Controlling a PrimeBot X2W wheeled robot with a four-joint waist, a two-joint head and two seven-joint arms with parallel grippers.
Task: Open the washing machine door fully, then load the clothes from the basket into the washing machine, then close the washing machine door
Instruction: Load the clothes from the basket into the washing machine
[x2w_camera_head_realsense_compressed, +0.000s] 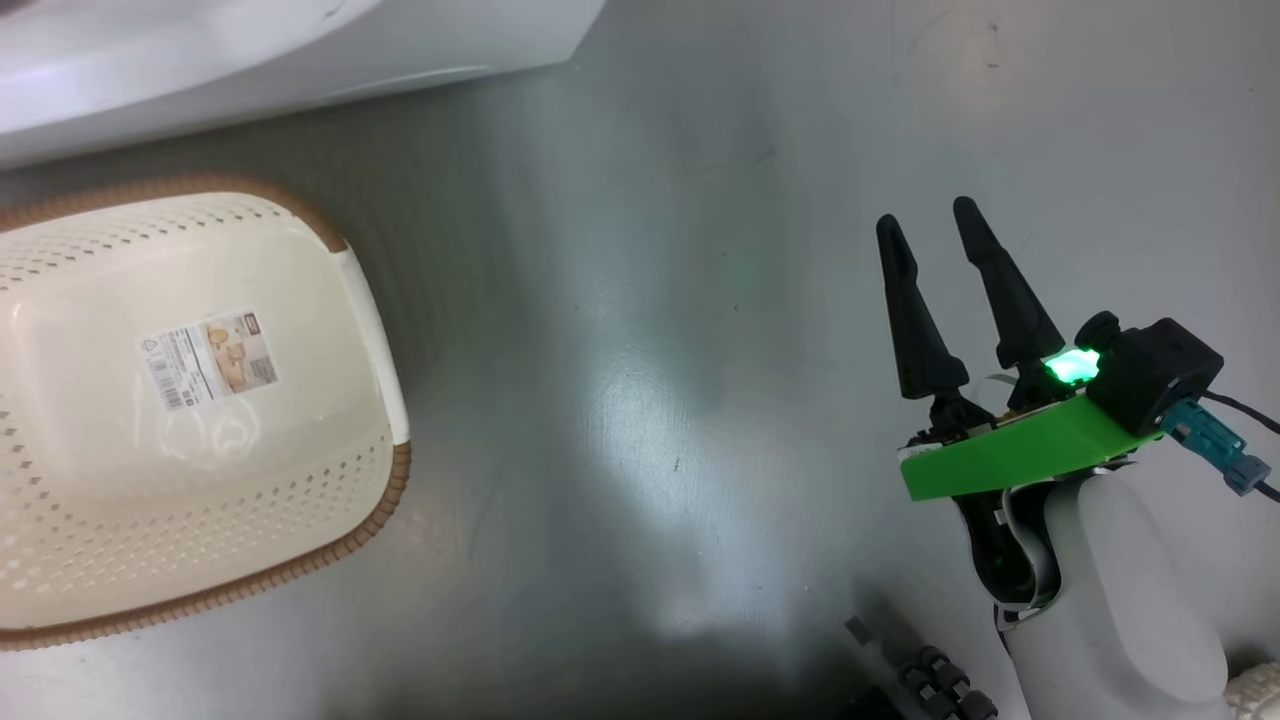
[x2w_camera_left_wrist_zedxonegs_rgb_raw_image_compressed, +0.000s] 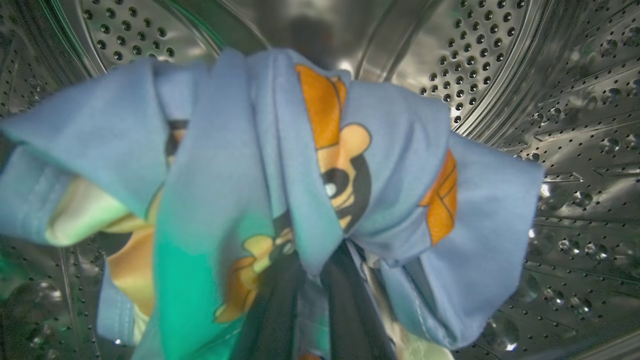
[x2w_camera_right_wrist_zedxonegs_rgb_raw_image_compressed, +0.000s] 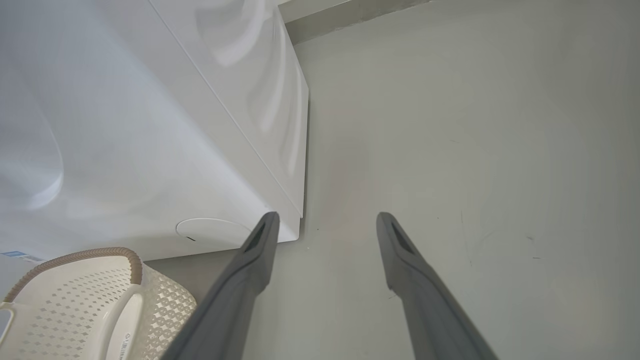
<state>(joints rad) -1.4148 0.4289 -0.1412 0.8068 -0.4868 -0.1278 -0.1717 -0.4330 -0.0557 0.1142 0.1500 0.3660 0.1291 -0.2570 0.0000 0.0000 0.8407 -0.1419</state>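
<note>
Though the clothes (x2w_camera_left_wrist_zedxonegs_rgb_raw_image_compressed: 240, 165) hide its fingertips, left gripper (x2w_camera_left_wrist_zedxonegs_rgb_raw_image_compressed: 317, 272) seems clamped on them; right gripper (x2w_camera_head_realsense_compressed: 927, 215) stands wide, empty.

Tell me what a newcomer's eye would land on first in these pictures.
The blue cartoon-print clothes grab attention first, bunched in the shut left end effector inside the steel drum in the left wrist view. Next come the cream basket on the floor at the head view's left, its label showing, and the open right end effector at lower right, with a green light behind its fingers.
</note>
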